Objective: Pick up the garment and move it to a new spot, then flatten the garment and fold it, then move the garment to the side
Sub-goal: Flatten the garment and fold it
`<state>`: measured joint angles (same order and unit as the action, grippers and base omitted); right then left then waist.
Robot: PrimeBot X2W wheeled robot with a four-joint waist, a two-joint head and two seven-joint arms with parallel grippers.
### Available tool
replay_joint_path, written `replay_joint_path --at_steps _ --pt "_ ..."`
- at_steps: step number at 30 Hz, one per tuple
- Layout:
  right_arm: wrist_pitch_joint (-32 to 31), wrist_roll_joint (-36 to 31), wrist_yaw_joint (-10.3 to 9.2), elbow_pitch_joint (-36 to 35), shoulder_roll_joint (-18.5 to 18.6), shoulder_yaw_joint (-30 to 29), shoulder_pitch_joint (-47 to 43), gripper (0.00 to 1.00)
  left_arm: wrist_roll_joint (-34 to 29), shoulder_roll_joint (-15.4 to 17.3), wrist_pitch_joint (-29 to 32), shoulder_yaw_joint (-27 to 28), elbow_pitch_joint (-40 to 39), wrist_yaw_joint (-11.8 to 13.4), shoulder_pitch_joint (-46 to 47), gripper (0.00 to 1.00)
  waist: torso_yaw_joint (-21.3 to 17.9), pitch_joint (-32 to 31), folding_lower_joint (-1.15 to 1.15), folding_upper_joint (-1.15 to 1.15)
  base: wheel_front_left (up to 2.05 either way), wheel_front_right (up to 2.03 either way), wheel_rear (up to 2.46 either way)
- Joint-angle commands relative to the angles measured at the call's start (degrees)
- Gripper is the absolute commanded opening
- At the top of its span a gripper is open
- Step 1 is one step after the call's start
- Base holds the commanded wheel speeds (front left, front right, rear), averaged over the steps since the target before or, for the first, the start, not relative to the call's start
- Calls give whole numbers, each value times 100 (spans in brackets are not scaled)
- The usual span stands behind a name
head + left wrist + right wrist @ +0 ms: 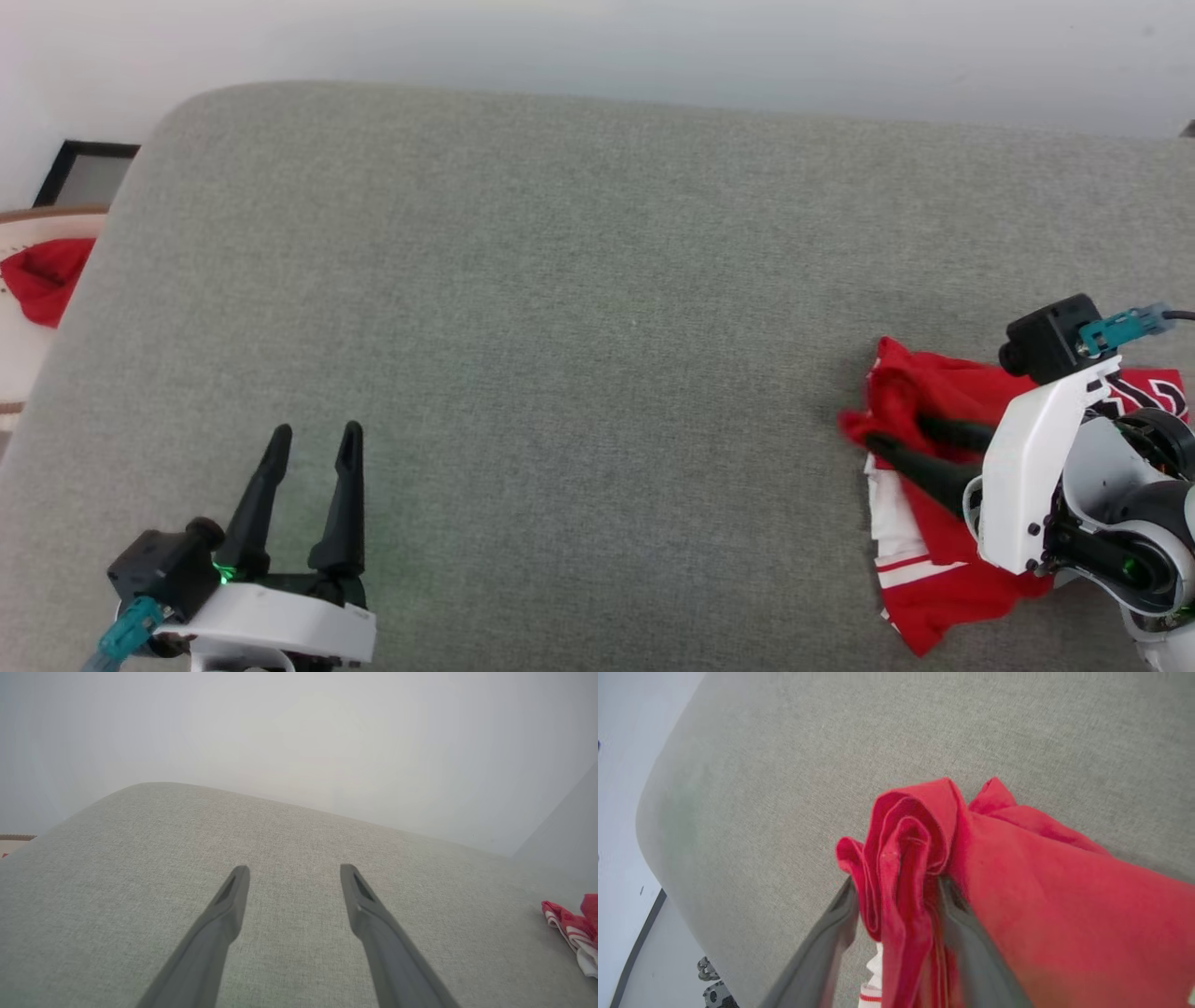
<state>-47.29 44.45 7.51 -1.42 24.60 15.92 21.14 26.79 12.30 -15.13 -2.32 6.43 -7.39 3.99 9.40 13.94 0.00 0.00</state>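
Grey upholstery (597, 280) fills the head view: left gripper (316, 431) hovers empty with its fingers spread, and the garment (924, 392) lies bunched at the right edge. Left wrist: cloth peeks in far right. Right wrist: right gripper (894, 431) straddles a red fold, clamped or slack, I cannot tell.

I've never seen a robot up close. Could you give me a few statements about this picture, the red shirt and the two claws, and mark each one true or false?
1. The garment lies toward the right side of the grey surface. True.
2. The left end effector grips the garment. False: it is open over bare grey surface, far from the garment.
3. A bunch of red cloth sits between the fingers of the right end effector. True.
4. The garment is spread out flat. False: it is crumpled and bunched.
5. A separate red cloth lump lies beyond the surface's left edge. True.
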Motion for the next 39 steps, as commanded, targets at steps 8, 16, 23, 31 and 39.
replay_joint_path --at_steps 8,16,23,31,39 --pt "291 209 -5 -121 144 -455 -83 100 56 126 4 -48 -7 -16 -80 100 -260 -192 0 0 0 0 0" --pt "1016 120 -5 63 523 -679 -278 100 94 269 5 -210 157 -16 31 100 -467 -308 0 0 0 0 0" --pt "1933 -17 -5 431 699 -642 -391 100 112 329 4 -223 451 -16 128 100 -613 -420 0 0 0 0 0" --pt "3473 -263 -5 813 866 -491 -906 100 157 356 4 -178 669 -16 -143 100 -704 -802 0 0 0 0 0" --pt "4756 -492 -5 1085 693 -766 -1664 100 89 310 4 -96 630 -16 -629 100 -734 -1156 0 0 0 0 0"
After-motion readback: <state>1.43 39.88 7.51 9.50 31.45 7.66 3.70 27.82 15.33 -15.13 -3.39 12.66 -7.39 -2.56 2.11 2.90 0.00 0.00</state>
